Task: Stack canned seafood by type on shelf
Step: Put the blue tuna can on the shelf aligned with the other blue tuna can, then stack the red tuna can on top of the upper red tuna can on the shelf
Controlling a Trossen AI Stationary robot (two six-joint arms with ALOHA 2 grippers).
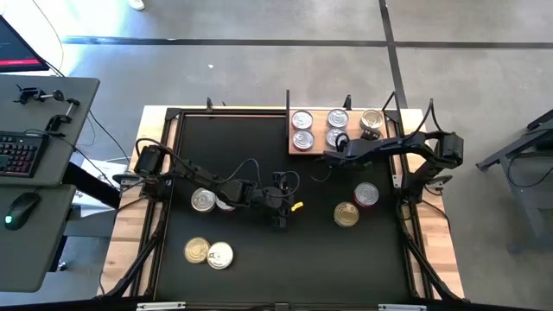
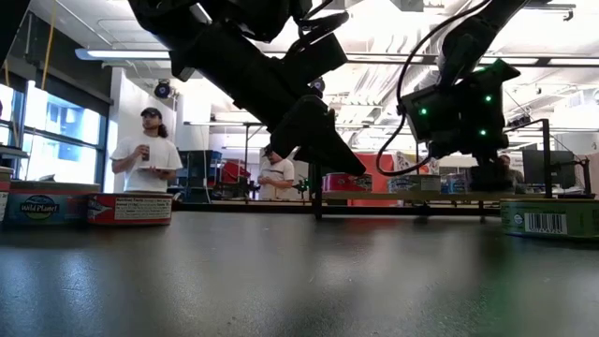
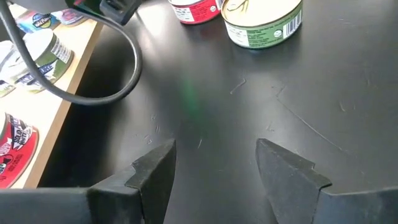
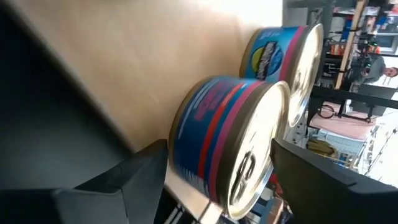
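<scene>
My right gripper sits spread around a blue-and-red striped round tin on the light wooden shelf (not squeezing it); left gripper gapes empty.

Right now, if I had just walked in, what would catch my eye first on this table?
Probably the wooden shelf at the table's far edge, with tins lined up on it, and the right end effector spread around a blue-and-red striped can there. Next, the left end effector hovering open mid-mat, with loose tins scattered around, such as a gold-lidded one.
</scene>
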